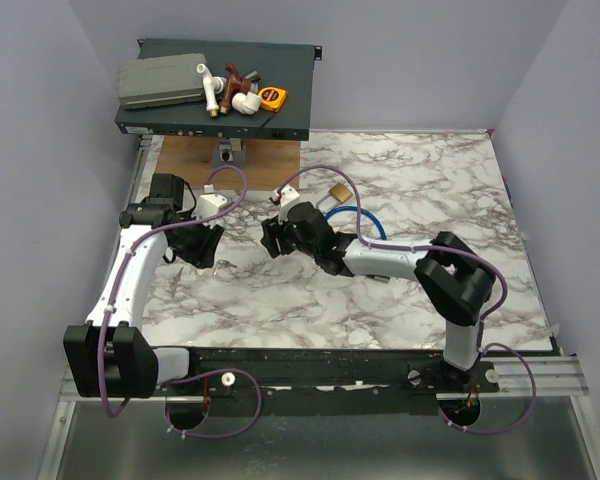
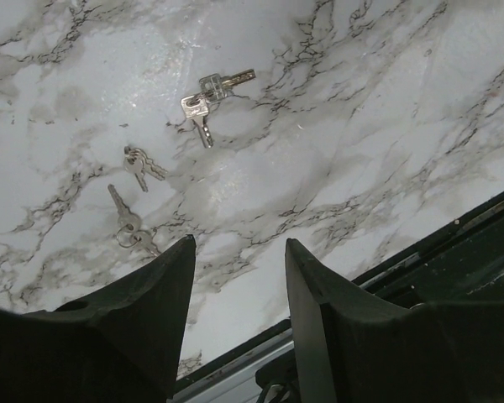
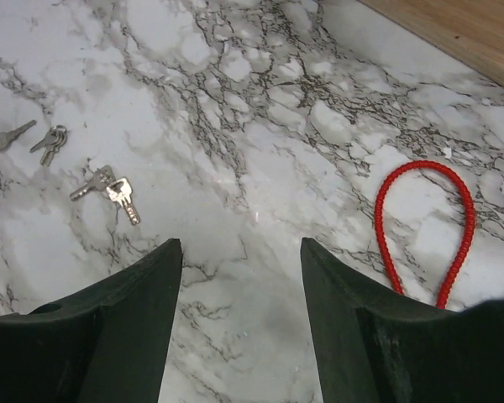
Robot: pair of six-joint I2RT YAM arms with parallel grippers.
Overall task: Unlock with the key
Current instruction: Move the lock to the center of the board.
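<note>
A thin red cord (image 3: 424,225) lies in a loop on the marble at the right of the right wrist view. Its lower end runs behind my right finger, so the small red-headed key is hidden. My right gripper (image 3: 241,243) is open and empty above bare marble, left of the loop. My left gripper (image 2: 239,243) is open and empty over the marble. In the top view the left gripper (image 1: 205,248) and the right gripper (image 1: 272,238) face each other. The brass padlock (image 1: 337,193) lies behind the right gripper, beside the blue cable lock (image 1: 368,216).
Several loose silver keys lie between the grippers: a pair (image 2: 203,105), one on a ring (image 2: 139,164) and another (image 2: 124,217); they also show in the right wrist view (image 3: 109,189). A wooden board (image 1: 230,160) and a dark shelf (image 1: 300,95) carrying odd items stand at the back left.
</note>
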